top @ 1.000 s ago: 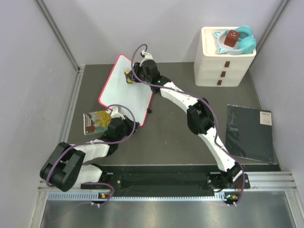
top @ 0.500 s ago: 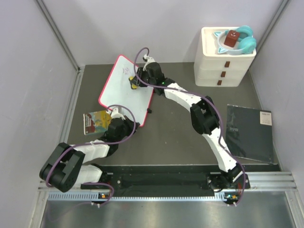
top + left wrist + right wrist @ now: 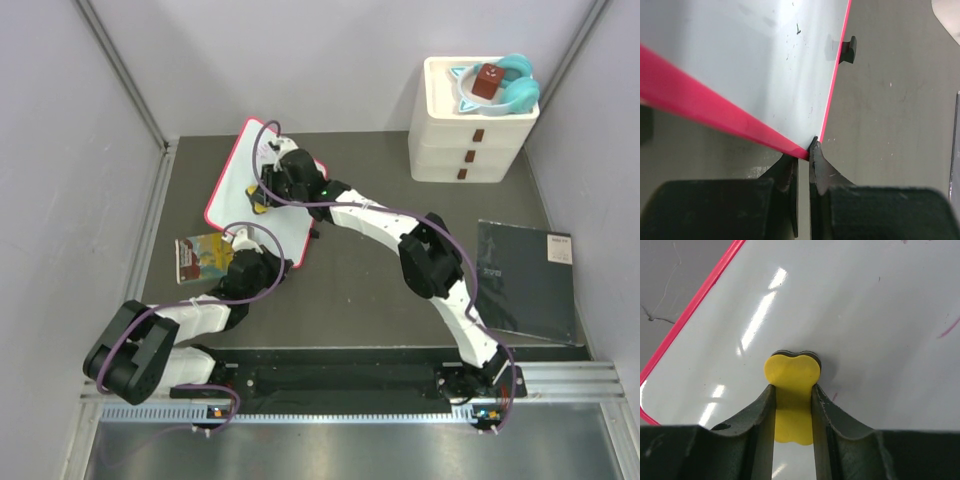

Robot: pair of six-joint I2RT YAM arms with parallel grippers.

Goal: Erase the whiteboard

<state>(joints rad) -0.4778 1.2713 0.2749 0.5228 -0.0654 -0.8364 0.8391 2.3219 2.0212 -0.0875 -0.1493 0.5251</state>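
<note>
Your whiteboard (image 3: 232,190) lies on the bench (image 3: 350,300), toward the far left, turned so that one corner points back at the arms. Your left tool (image 3: 804,150) is almost fully closed, its two fingers pinched on the red frame at that near corner, which looks meant to pin the board in place. Your right tool (image 3: 792,390) is clamped on a yellow eraser (image 3: 791,371), whose dark pad presses on the white surface toward the board's left edge. Most of the surface in both wrist views reads clean and glossy, so I judge the job well advanced but not finished. A pink stroke (image 3: 950,327) shows at the right edge of the right wrist view, a small pink fleck (image 3: 835,396) sits just beside the eraser, and a few dark specks (image 3: 797,29) lie toward the near corner. From above, there may be faint marks at the far end, too small to be sure of. Those patches are what you have left to wipe.
</note>
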